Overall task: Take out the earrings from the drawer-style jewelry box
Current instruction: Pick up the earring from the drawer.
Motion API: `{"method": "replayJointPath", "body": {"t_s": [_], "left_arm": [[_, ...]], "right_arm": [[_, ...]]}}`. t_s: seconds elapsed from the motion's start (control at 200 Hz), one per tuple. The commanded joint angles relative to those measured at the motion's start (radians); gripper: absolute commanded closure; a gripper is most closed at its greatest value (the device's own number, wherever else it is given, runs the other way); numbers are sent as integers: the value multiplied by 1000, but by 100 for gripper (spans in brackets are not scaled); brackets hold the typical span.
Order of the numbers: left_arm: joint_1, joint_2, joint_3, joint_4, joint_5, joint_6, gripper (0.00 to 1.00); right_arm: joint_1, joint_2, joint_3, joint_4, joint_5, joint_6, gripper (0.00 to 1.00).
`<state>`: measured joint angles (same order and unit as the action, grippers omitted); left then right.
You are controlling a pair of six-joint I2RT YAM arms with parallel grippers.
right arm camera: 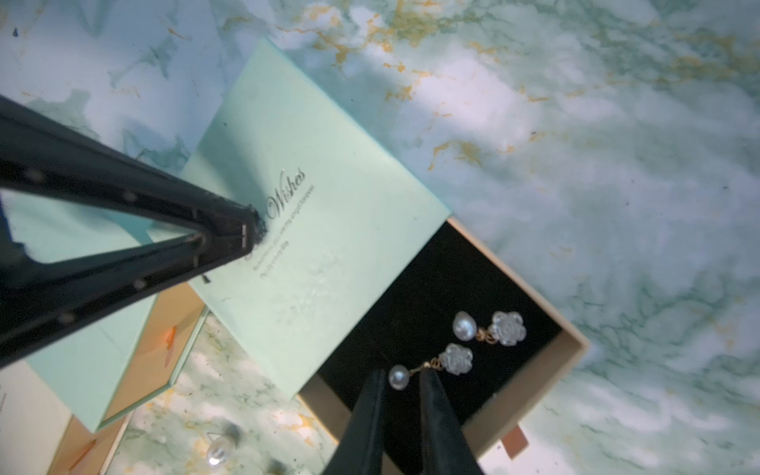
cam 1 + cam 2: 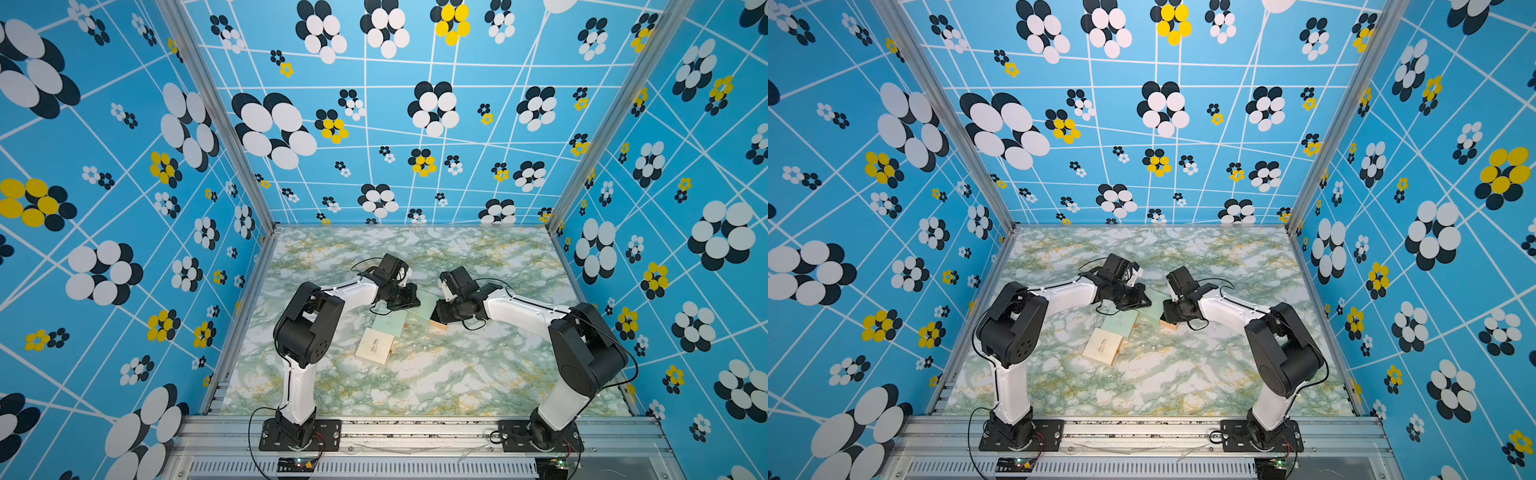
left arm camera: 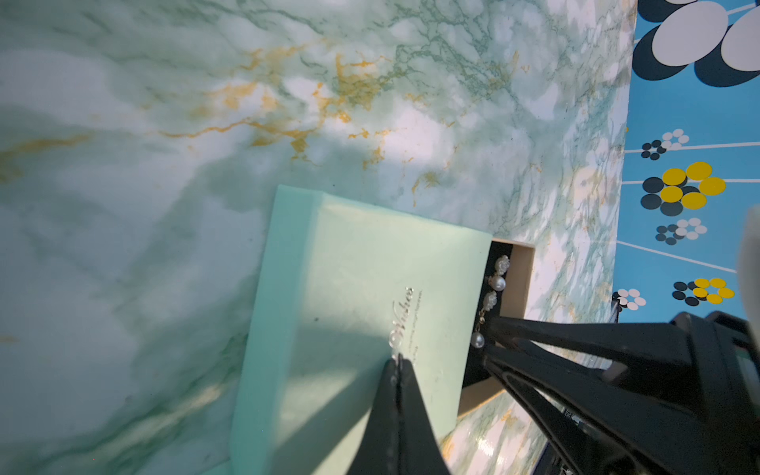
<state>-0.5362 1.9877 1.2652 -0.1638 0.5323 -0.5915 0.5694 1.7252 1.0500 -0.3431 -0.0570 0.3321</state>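
clenched empty, the left gripper presses the mint sleeve, likely pinning it while the right gripper, jaws narrowly parted, straddles one of the earrings lying in the pulled-out drawer, just right of centre in a top view.

I see a green-veined marble table. Blue flower-print walls close three sides; a metal rail edges the front.
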Motion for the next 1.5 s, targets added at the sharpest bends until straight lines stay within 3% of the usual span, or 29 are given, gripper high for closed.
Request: {"method": "replayJointPath", "body": {"t_s": [0.0,1.494], "left_arm": [[11,34,-35,-105,-55,11,100],[12,33,-42,-106,-58,15,100]], "right_arm": [[10,22,27,6,8,-8,80],[10,52,6,37,22,18,81]]}}
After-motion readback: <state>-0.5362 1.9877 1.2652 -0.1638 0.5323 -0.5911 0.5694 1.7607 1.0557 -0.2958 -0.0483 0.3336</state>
